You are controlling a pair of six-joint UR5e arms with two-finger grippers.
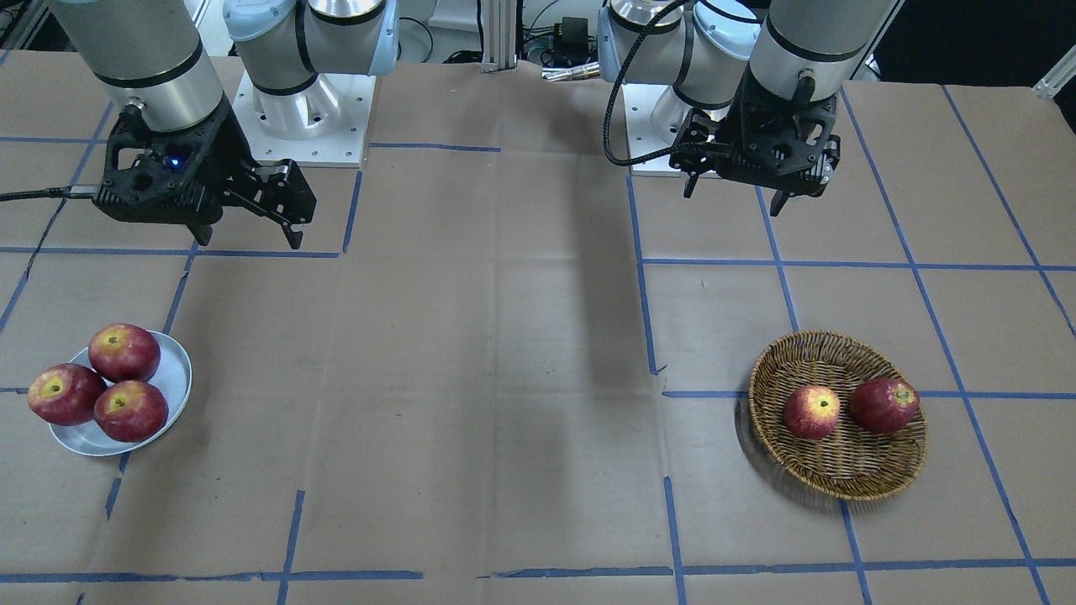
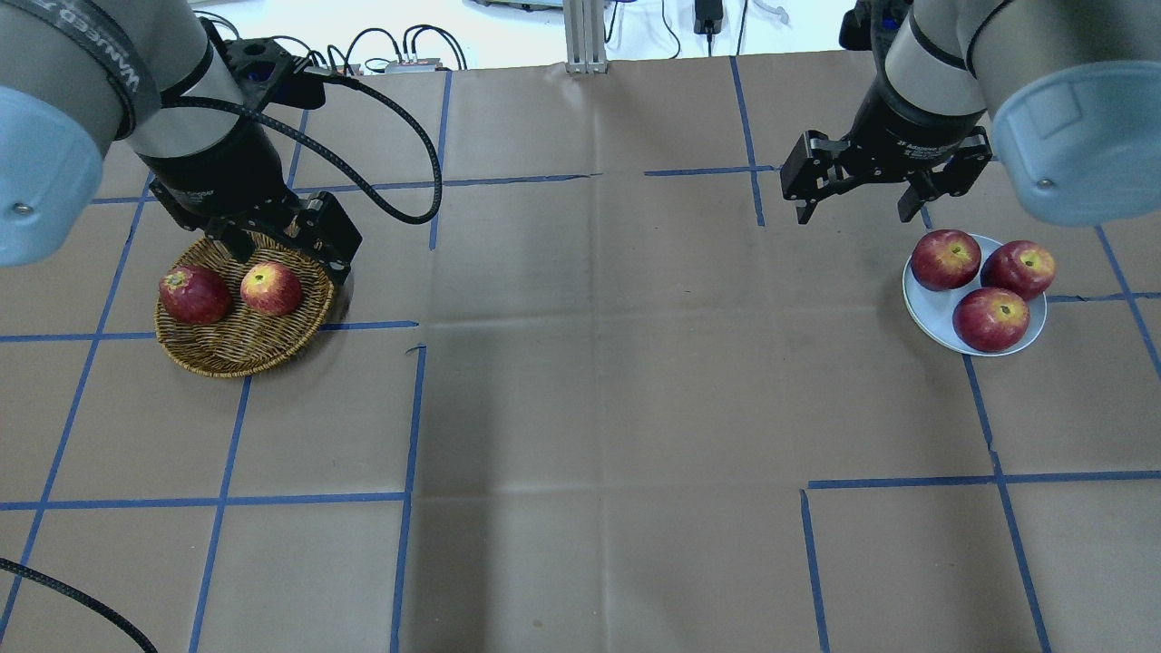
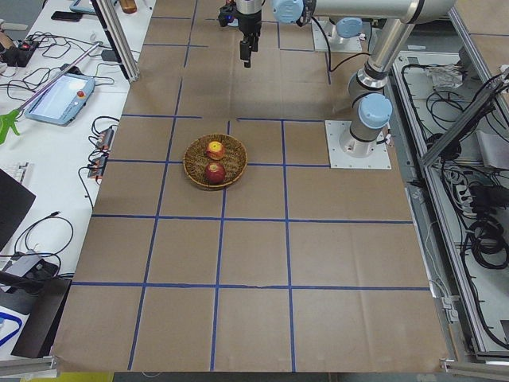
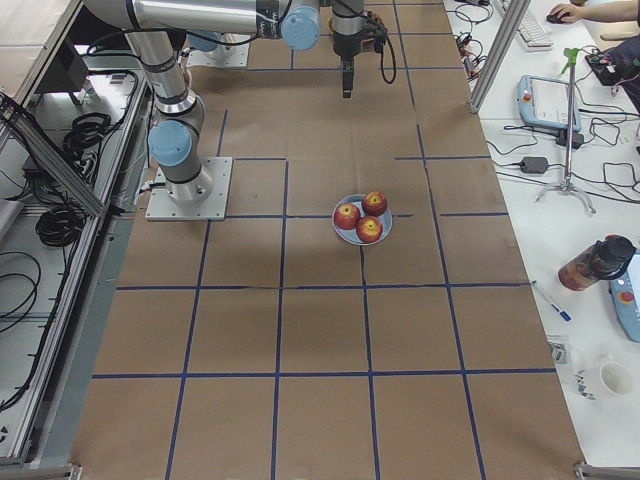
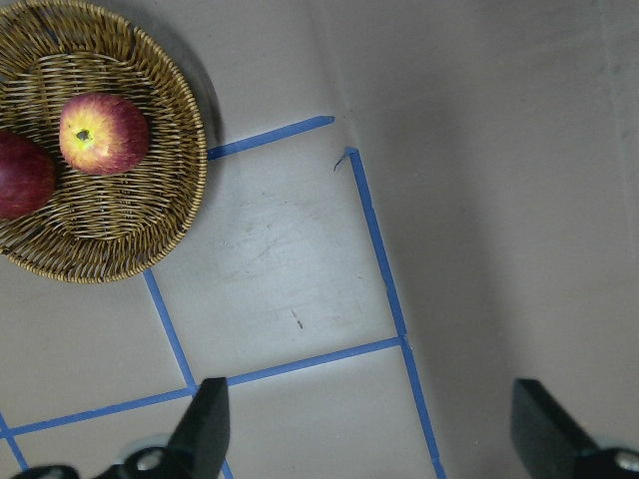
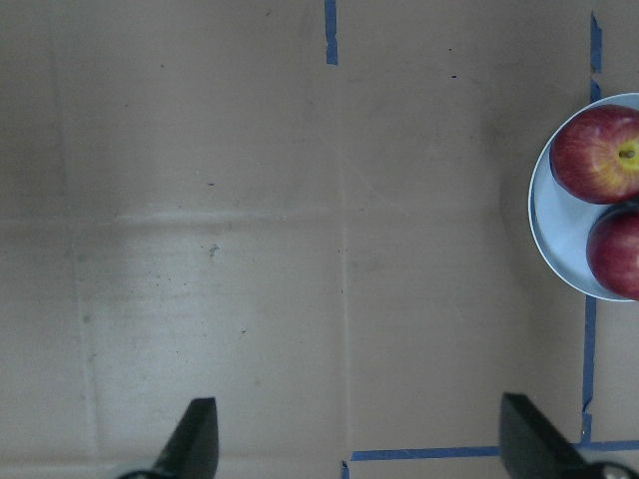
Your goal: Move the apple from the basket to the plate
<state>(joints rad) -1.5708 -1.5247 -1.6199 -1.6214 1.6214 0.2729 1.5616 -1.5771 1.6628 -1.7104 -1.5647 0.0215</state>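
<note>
Overhead exterior shows you the whole job on the paper-covered table (image 2: pixel 590 363), and by my reading the transfer of this apple has not started.

The left arm (image 2: pixel 181 118) comes in at the left end and the right arm (image 2: pixel 934 82) at the right end. Both are raised off the table. The left gripper (image 1: pixel 733 200) has its jaws spread wide with nothing between them. It hangs on the robot's side of the basket, and its wrist camera puts the basket off to one corner, so it is not yet over the fruit. The right gripper (image 2: pixel 854 216) is likewise spread and empty, just on the robot's side of the plate.

The wicker basket (image 2: pixel 245 349) sits at the left end, well apart from the white plate (image 2: pixel 925 313) at the right end.

Three red apples (image 2: pixel 990 318) already lie on the plate, touching one another and covering most of it. One seems to overhang the rim.

The apple (image 2: pixel 270 288) you want, the one with the yellow streaky blush around its stem, lies in the basket, stem up, just beside a dark red apple (image 2: pixel 193 295).

Everything is left for you: descend, grip, lift, carry across the table, and find room on a crowded plate.
</note>
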